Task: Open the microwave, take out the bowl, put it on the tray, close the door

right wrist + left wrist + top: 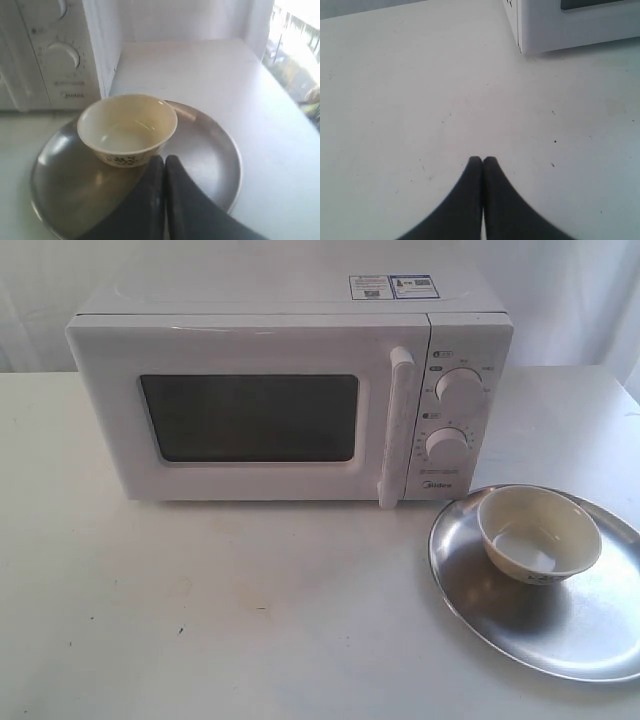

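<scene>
While its jaws meet, the right pincer (pixel 165 158) overhangs the tray (pixel 210 145).

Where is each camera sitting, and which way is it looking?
Exterior view: sits off the arms, in front of the table, facing the closed microwave, with the bowl on the tray at the right; no robot part shows.
Left wrist view: on the left arm, looking down across the table toward a microwave corner; the shut left jaws show.
Right wrist view: on the right arm, looking down at the bowl on the tray, dials behind; the shut right jaws show.
Shared: exterior and right wrist views both show bowl, tray and dials.
</scene>
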Available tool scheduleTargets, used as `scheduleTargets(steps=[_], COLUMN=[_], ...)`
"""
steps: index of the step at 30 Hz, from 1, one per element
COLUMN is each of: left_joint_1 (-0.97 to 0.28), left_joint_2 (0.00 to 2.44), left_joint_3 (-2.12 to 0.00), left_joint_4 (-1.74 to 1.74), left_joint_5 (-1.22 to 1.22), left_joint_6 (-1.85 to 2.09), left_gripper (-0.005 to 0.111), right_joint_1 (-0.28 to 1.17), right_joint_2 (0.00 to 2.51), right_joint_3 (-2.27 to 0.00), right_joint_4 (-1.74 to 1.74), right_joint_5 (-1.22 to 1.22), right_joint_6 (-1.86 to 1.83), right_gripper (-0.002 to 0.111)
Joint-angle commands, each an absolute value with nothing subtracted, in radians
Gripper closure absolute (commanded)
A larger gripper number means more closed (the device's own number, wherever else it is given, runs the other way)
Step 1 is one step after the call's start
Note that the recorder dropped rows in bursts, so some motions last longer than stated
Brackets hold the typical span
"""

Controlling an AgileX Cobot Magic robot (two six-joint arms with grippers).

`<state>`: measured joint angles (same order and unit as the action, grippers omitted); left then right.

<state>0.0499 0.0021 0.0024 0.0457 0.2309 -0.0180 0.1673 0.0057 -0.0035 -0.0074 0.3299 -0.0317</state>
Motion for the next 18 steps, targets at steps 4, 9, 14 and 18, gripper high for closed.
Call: scheduleTargets(steps=[4,9,14,18], left_joint_1=[0.046,0.046,0.046,0.046], left_joint_2=[0.0,0.0,0.0,0.0], left_joint_3=[0.0,0.0,0.0,0.0], left_joint_4=[0.038,0.038,0.038,0.038], left_joint_5=[0.231,0.231,0.231,0.231], left_joint_6=[-0.022,-0.022,-0.022,-0.022], left_gripper=[0.107,0.107,0.107,0.107], right_joint_1=[0.159,0.159,0.159,0.156], right_joint_2=[0.0,0.0,0.0,0.0], right_joint_3=[0.0,0.0,0.0,0.0], right_joint_4=[-0.018,-0.018,-0.018,-0.025], right_joint_5=[0.334,0.334,0.334,0.334], right_joint_6=[-0.222,-0.075,-0.04,-0.057], right_gripper=[0.108,0.108,0.108,0.108])
